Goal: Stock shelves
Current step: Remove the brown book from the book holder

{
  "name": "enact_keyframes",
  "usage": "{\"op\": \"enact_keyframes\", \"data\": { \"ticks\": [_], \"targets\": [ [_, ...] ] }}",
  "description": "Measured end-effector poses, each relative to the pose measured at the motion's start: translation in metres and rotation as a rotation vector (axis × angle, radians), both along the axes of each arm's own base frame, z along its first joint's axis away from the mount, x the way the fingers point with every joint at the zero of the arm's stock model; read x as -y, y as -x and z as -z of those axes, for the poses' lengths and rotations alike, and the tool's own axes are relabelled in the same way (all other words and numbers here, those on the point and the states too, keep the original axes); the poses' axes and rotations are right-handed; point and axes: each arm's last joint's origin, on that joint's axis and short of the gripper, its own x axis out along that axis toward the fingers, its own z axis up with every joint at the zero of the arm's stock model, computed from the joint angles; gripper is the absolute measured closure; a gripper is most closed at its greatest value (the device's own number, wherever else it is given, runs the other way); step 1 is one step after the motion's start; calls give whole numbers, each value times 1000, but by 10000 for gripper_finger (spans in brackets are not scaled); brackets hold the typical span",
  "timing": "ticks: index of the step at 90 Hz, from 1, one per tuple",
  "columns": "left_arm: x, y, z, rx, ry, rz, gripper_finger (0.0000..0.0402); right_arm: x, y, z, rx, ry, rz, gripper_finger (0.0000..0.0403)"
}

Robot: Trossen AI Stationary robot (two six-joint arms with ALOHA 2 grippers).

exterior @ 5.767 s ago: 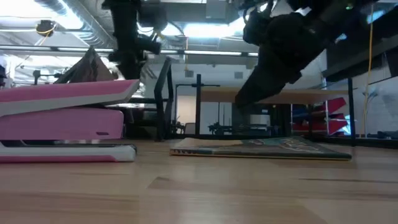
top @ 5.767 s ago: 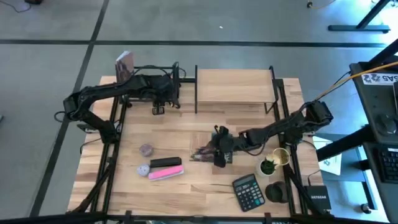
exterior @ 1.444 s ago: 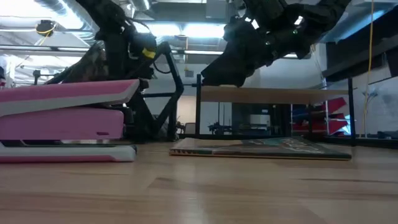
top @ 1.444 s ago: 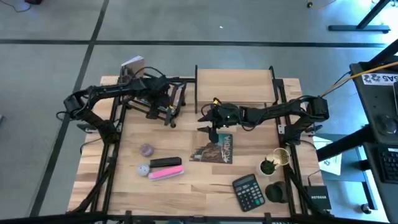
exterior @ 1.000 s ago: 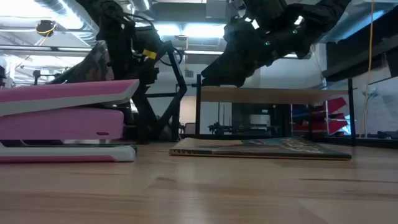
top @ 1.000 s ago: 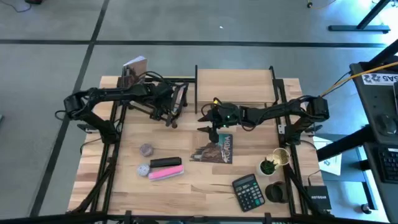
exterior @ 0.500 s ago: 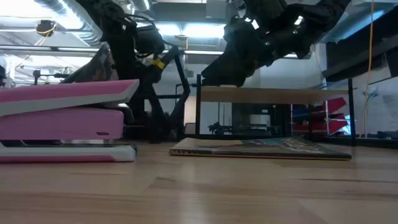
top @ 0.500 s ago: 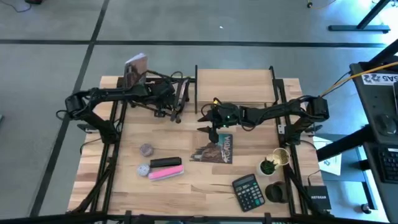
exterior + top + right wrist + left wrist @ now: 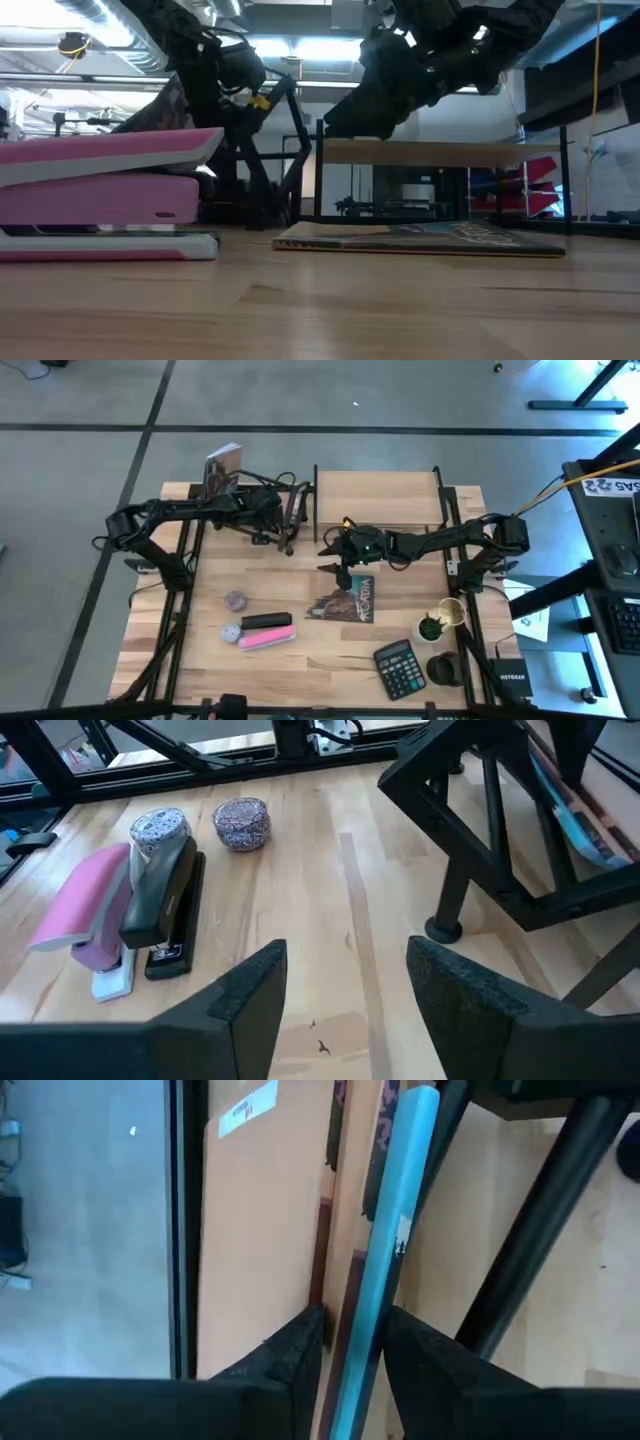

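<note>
The black bar rack (image 9: 292,510) stands at the far left of the table, close beside the light wood shelf (image 9: 378,498). A thin blue-edged book (image 9: 395,1230) stands tilted between the rack's bars (image 9: 480,850), with my left gripper (image 9: 283,528) shut on it. Another book (image 9: 222,468) stands upright at the rack's left end. A third book (image 9: 350,600) lies flat on the table in front of the shelf. My right gripper (image 9: 338,558) hovers open above the table just before the shelf's left post, with nothing between its fingers (image 9: 245,1000). My left gripper pinches the thin book between its two fingers (image 9: 300,1345), one on each face, with the blue edge (image 9: 365,1340) showing in the gap. The arm comes at it from the table's left. The book stands on edge, tilted, between the rack's bars.
A pink stapler (image 9: 266,632) and two small round tins (image 9: 235,600) lie at the near left. A calculator (image 9: 400,666), a small potted plant (image 9: 432,626) and a dark round object (image 9: 445,668) sit at the near right.
My left gripper has gone toward the table's right edge, toward the wood shelf. The black rack has slid that way with it and stands straighter, and the upright book at its left end has shifted along. My right arm has kept still.
</note>
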Motion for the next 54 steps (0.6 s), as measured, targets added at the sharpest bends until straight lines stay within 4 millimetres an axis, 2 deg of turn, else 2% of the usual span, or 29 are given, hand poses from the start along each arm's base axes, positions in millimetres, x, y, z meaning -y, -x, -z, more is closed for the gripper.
{"op": "enact_keyframes", "data": {
  "ticks": [24, 54],
  "targets": [
    [-6, -9, -4, 75, -141, -107, 312, 0, 0, 0, 0, 0, 0, 208],
    [-6, -9, -4, 85, -140, -128, 318, 0, 0, 0, 0, 0, 0, 208]
  ]
}}
